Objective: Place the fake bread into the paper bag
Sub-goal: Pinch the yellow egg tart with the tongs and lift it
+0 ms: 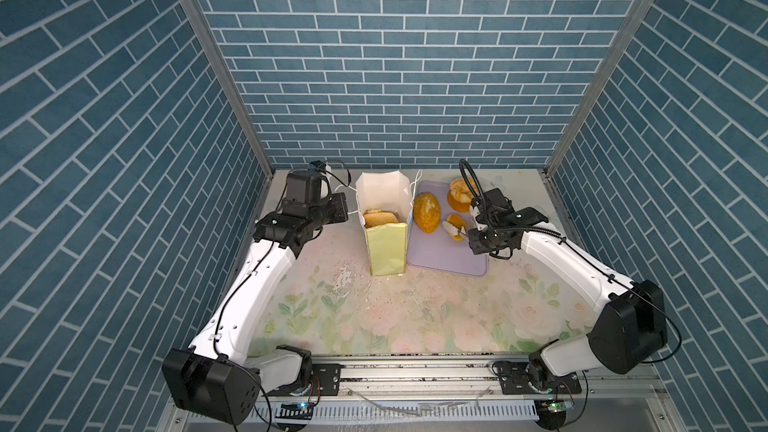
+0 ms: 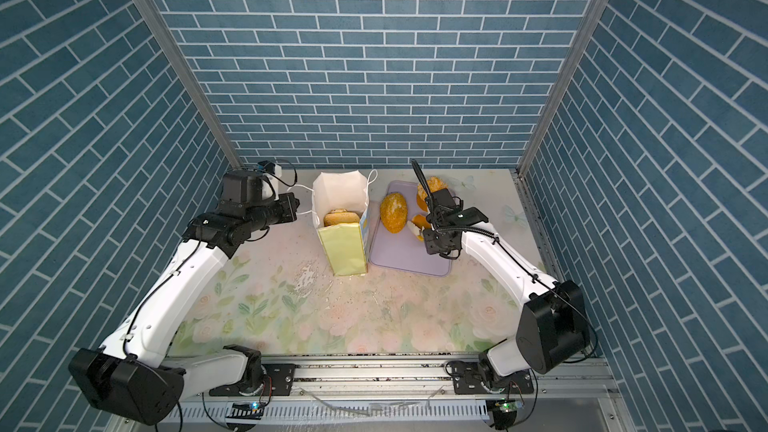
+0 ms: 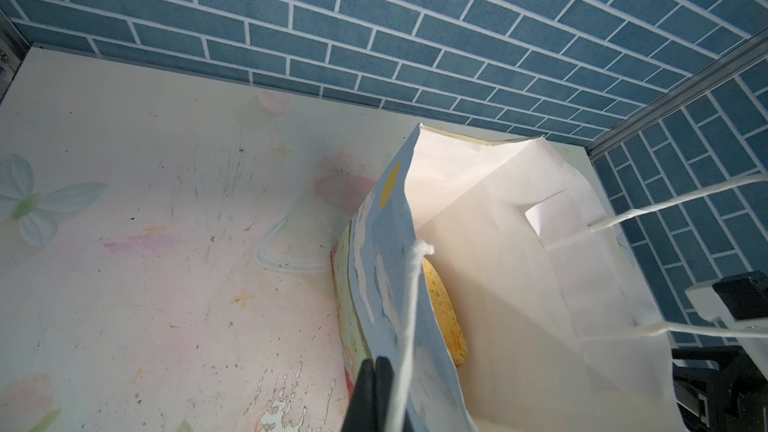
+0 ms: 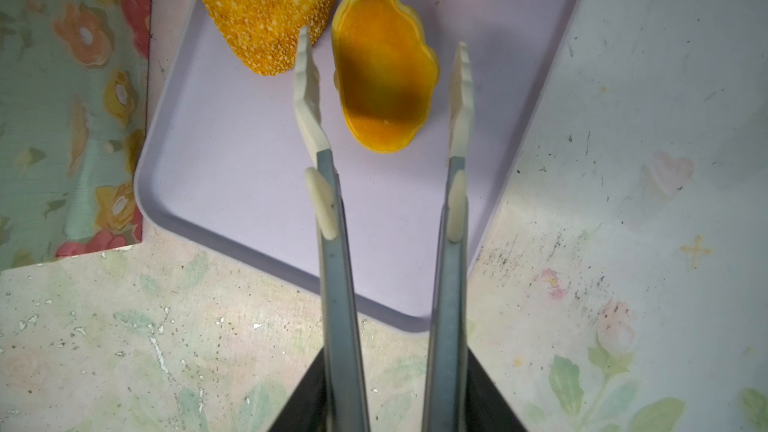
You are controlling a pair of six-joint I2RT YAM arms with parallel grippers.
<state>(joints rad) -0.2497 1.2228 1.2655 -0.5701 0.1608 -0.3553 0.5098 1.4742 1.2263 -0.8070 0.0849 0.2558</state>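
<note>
Paper bag (image 1: 384, 253) is stood upright on the floral surface (image 1: 374, 317), mouth open, touching or just beside the left edge of the lavender tray (image 1: 440, 261); which of the two cannot be told. Some fake bread (image 1: 380, 218) is seen low inside the bag; a yellow piece is also shown against the bag's wall in the left wrist view. Left pincer (image 3: 376, 392) is pressed together at the bag's painted wall; the white cord handle (image 3: 409, 305) is run right alongside its black fingers; whether the cord is pinched cannot be told. Right pincer (image 4: 383, 41) is spread, nothing held; its pale tips are set either side of a small orange pastry (image 4: 382, 72) laid on the tray; no contact is seen; one tip is just beside the seeded loaf (image 4: 266, 6). The seeded loaf is laid on the tray between bag and orange pastry. More pastries (image 1: 459, 191) are piled at the tray's far end, partly hidden by the right arm's black cable.
</note>
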